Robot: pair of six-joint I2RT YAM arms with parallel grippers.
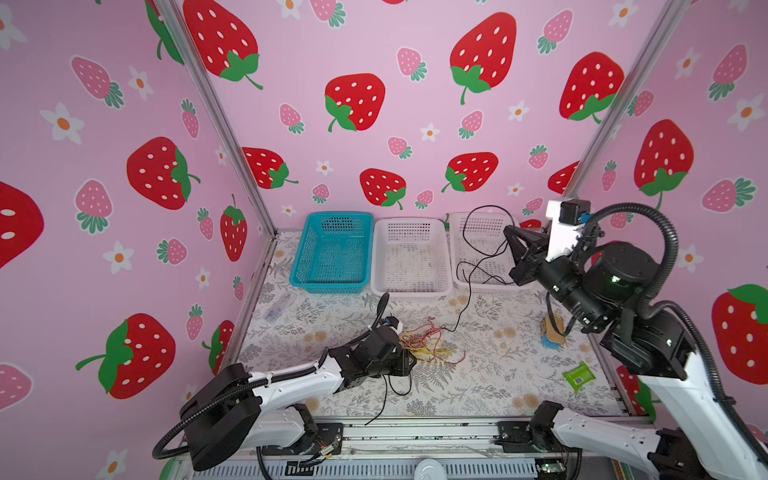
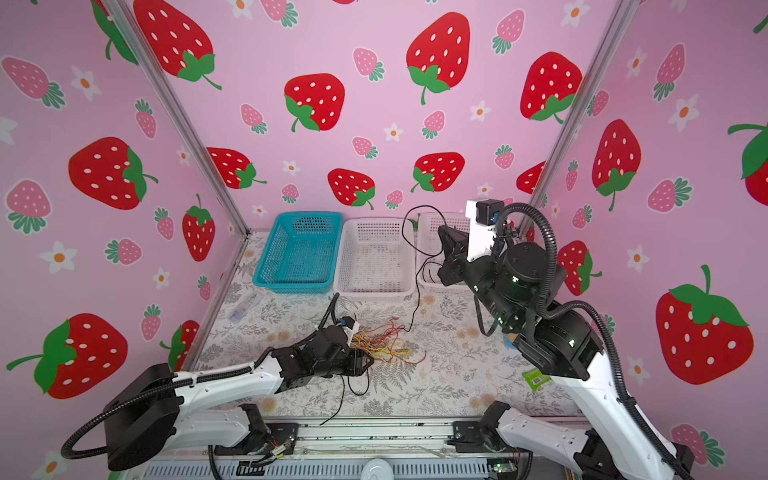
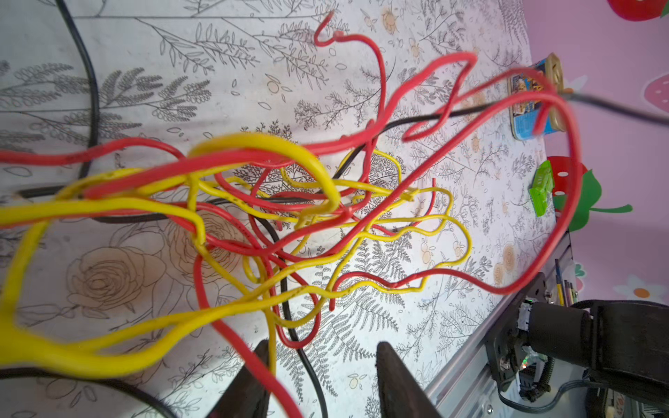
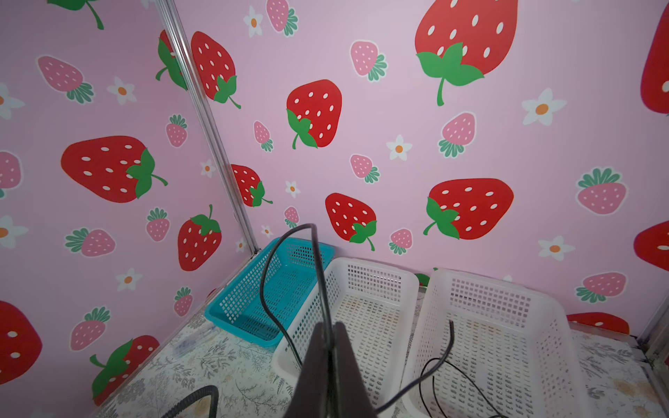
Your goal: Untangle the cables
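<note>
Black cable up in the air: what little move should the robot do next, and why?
Probably lower it into the rightmost white basket: the right gripper is shut on the black cable, and part of it already lies in there.

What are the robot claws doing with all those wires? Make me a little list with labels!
right claw: shut on the black cable, up high
left claw: open, wires of the red and yellow tangle between its jaws
black cable: leads from the tangle up to the right claw; part lies in the right white basket
other baskets: blue basket, middle white basket, in the same row
</note>
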